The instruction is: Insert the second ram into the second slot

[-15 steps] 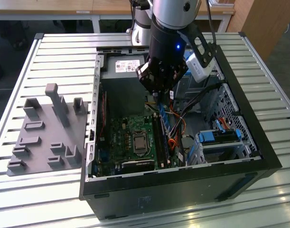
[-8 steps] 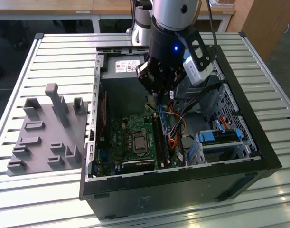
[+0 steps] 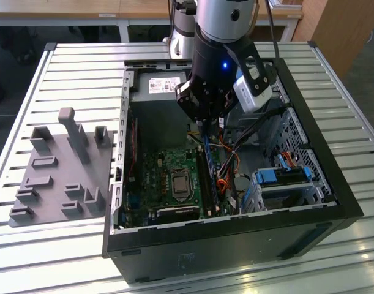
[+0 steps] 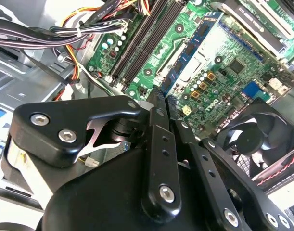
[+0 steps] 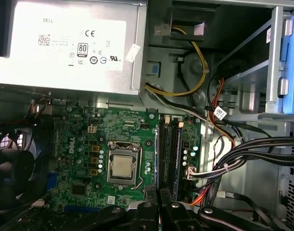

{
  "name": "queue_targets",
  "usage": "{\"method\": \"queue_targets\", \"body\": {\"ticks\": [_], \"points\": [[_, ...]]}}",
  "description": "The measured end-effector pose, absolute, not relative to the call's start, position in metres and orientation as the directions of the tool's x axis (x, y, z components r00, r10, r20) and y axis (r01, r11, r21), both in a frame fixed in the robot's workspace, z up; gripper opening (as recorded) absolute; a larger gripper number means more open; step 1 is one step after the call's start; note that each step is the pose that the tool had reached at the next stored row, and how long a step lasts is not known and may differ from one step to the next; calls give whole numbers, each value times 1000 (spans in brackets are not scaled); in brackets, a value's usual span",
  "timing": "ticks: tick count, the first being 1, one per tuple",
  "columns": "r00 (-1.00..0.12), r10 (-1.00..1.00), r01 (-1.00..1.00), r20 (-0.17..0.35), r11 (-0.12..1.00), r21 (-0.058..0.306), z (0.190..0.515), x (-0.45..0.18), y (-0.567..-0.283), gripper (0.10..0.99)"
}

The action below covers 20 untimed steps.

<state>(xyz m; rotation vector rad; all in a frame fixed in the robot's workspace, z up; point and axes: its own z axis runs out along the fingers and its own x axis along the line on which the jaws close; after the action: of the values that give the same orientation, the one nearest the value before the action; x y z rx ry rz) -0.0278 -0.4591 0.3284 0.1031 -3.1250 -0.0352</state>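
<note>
While jaws pinch the second ram point(image 3: 206, 150), its free end points at the motherboard point(image 3: 156, 177)

Nearest in the exterior view is the black front wall of the open computer case point(image 3: 235, 239). Inside the case, bright-blue drive-bay clips point(image 3: 284, 177) sit toward that view's right. Deeper in the case lies the green motherboard with its processor socket point(image 3: 179, 184), and the dark memory slots point(image 5: 171, 154) run just beside the socket. Above them, within the case, the gripper point(image 4: 161, 96) has its fingers point(image 4: 156, 139) drawn almost together, the jaws parted no wider than the thin blue stick nipped at their tips. In both wrist views the second ram reaches from the fingertips toward the motherboard. Whether its far end touches a slot cannot be told. At the far end of the case sits the grey power supply point(image 3: 159, 86). Outside the case, toward the exterior view's left, a grey fixture plate point(image 3: 58, 177) rests on the slatted table point(image 3: 82, 67).
</note>
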Motion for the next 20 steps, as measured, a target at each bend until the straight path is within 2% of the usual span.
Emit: {"method": "queue_targets", "body": {"ticks": [20], "points": [[-999, -30, -29, 16, 999, 23, 315, -28, -459, 137]]}}
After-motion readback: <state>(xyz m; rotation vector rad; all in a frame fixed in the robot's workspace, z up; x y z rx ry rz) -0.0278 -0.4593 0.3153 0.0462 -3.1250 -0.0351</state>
